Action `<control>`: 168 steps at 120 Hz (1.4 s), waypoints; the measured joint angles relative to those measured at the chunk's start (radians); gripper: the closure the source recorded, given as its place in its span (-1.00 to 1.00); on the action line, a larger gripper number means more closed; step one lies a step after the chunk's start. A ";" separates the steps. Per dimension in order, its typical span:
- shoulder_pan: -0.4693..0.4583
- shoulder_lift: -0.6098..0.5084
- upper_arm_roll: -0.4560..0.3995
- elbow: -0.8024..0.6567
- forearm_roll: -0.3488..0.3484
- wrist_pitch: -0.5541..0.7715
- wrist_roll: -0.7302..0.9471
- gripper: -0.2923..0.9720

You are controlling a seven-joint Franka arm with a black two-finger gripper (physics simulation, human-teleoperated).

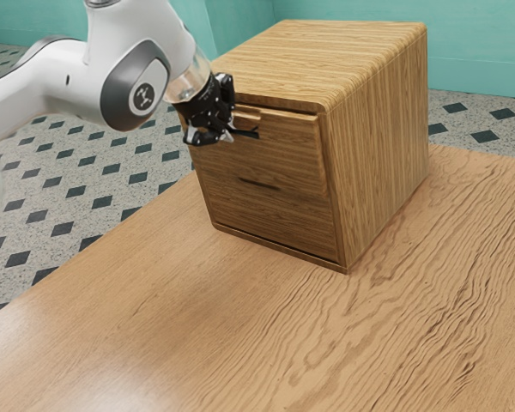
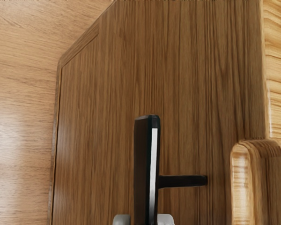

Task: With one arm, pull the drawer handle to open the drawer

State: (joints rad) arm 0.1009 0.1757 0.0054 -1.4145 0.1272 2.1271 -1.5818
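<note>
A wooden cabinet [image 1: 369, 129] with two drawers stands on the table. The top drawer [image 1: 283, 150] sticks out a little from the cabinet face at its upper edge. Its black bar handle [image 1: 250, 133] sits between the fingers of my black gripper [image 1: 230, 129], which comes in from the exterior view's left and is shut on it. In the wrist view the handle [image 2: 146, 164] runs straight up from my gripper [image 2: 143, 219], with a grey fingertip [image 2: 122, 219] on each side, and its stem [image 2: 185, 181] joins the drawer front [image 2: 107, 117].
The lower drawer [image 1: 275, 215] with its own thin dark handle [image 1: 259, 184] looks flush with the cabinet. The wooden table [image 1: 240, 335] stretches wide in front of the cabinet. A tiled floor [image 1: 69, 189] lies beyond the table's edge at the exterior view's left.
</note>
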 joint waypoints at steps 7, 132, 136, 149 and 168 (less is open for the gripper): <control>0.000 -0.016 0.001 -0.025 0.000 0.000 0.001 0.66; 0.005 -0.367 -0.001 -0.432 0.001 0.026 0.008 0.71; 0.004 -0.378 0.000 -0.441 0.001 0.028 0.008 0.71; 0.004 -0.414 0.000 -0.479 0.000 0.034 0.008 0.70; 0.012 -0.496 -0.001 -0.581 -0.004 0.059 0.008 0.69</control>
State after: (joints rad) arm 0.1125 -0.3205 0.0042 -1.9953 0.1233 2.1860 -1.5737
